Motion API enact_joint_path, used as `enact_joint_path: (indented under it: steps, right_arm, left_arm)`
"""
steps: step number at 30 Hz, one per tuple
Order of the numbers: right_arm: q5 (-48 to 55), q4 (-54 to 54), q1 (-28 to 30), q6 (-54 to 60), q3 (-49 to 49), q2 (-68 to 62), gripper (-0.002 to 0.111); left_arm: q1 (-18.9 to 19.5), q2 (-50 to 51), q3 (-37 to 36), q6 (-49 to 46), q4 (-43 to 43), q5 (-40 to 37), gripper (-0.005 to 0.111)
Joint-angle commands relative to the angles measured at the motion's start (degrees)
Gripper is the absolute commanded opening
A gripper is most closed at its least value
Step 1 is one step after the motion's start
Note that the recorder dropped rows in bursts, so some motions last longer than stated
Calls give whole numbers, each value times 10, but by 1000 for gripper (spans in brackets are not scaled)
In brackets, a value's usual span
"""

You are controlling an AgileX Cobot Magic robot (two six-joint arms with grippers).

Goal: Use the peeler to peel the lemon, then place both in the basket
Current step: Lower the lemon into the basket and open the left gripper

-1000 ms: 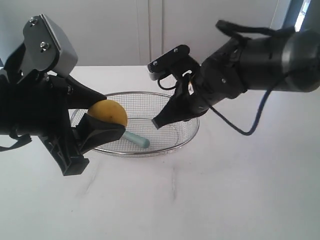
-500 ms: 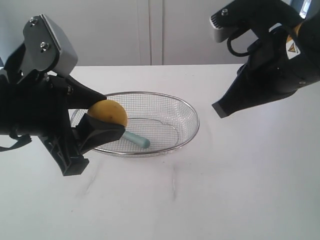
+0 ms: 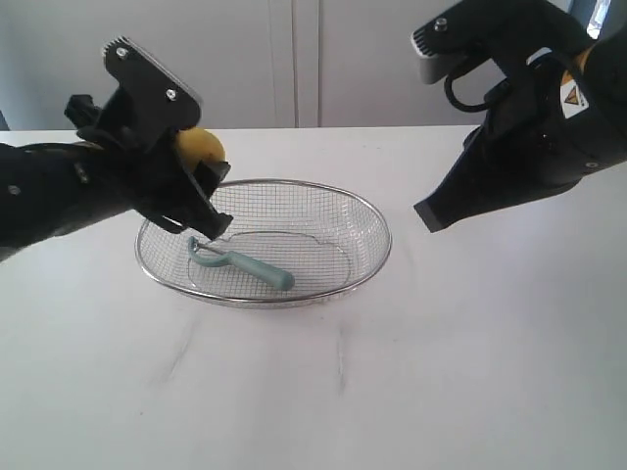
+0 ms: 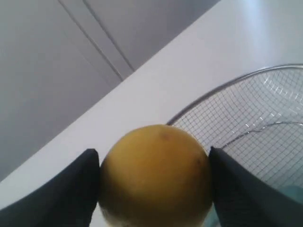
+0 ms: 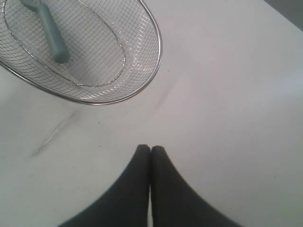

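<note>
The yellow lemon (image 4: 156,177) sits clamped between the two black fingers of my left gripper (image 3: 199,168), held above the far left rim of the wire basket (image 3: 377,257); in the exterior view only the top of the lemon (image 3: 199,145) shows behind the arm. The peeler (image 3: 247,264), teal handle and silver head, lies inside the basket, and its handle (image 5: 51,33) shows in the right wrist view. My right gripper (image 5: 150,150) is shut on nothing, raised over bare table to the right of the basket (image 5: 156,56).
The white table (image 3: 392,392) carries only the basket. A pale wall with panel seams (image 3: 294,59) stands behind the table's far edge. Faint scuff marks (image 5: 52,132) streak the tabletop near the basket.
My left arm has swung down and back with the lemon, from the basket's near left side to above its far left rim. The right arm left the basket earlier and now holds still.
</note>
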State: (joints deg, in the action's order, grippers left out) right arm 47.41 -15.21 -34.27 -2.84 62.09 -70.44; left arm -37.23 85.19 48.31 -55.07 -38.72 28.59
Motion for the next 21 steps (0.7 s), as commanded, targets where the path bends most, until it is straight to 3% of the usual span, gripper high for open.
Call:
enact_joint_path:
  steps: [1,6,9,13,21]
  right_arm:
    - [-8,2,0,-3,-2,5,0]
    - [-9,2,0,-4,-2,5,0]
    - [-13,2,0,-12,-2,5,0]
    - [-15,2,0,-19,-2,5,0]
    - [-22,2,0,-20,-2,5,0]
  left_arm:
    - [24,81,81,89,-36,-121,0]
    - [86,173,220,132,-36,-382,0]
    - [106,222,301,135,-41,-465,0]
    - [108,266,341,135,-47,-441,0]
    - [108,323,345,135,-49,-393,0]
